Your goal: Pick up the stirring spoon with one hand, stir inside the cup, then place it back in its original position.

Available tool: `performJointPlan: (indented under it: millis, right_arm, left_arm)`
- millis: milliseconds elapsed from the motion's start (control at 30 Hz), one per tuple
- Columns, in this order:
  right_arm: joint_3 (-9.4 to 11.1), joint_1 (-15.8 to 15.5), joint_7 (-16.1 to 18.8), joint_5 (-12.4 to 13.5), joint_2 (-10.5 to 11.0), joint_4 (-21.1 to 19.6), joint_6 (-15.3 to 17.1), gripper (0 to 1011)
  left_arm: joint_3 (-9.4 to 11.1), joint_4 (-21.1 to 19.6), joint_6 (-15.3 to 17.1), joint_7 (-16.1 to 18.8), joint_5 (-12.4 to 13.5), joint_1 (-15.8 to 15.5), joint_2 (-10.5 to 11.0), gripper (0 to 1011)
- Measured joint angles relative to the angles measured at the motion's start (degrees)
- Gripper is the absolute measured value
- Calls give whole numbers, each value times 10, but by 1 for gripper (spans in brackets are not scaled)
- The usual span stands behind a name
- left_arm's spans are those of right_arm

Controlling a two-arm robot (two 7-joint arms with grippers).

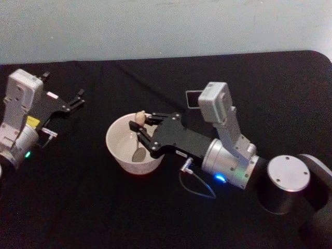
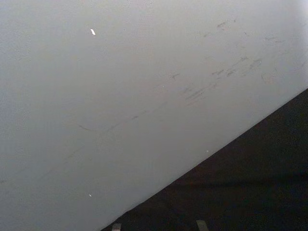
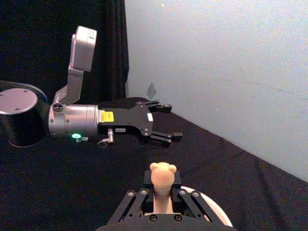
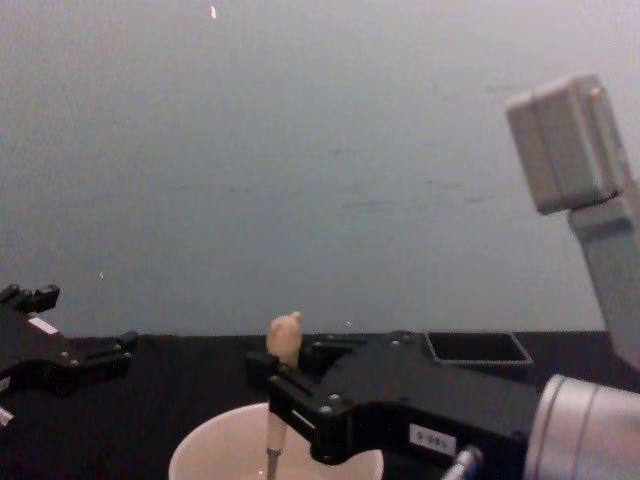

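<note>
1. Right gripper (image 1: 146, 126) – my jaws are clamped on the slim cream-beige stirring spoon (image 1: 139, 119), just beneath its rounded bear-head knob.
2. The spoon stands close to upright, its lower end down inside the wide, round cream-white cup (image 1: 117, 130). I cannot tell whether the tip touches the bottom.
3. The cup sits on the black-clothed table (image 1: 93, 207), between my two arms.
4. Left gripper (image 1: 79, 99) – jaws apart, holding nothing, well to the cup's left.
5. A dark grey square box-shaped holder (image 1: 193, 98) stands beyond my right gripper, apart from the cup.
</note>
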Motion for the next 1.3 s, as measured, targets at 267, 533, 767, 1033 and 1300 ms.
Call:
performJointPlan:
  millis: [267,533,767,1033,1300]
  right_arm:
    - [-6,18,-12,-11,-20,27,-1,190]
    - [-4,39,-28,-20,-44,60,-5,190]
    - [3,48,-38,-28,-54,77,-7,190]
    - [12,46,-40,-32,-51,78,-7,190]
    - [22,30,-33,-25,-36,55,1,190]
  left_arm:
    - [0,0,0,0,0,0,0,1001]
    - [0,0,0,0,0,0,0,1001]
    - [0,0,0,0,0,0,0,1001]
    - [0,0,0,0,0,0,0,1001]
    - [0,0,0,0,0,0,0,1001]
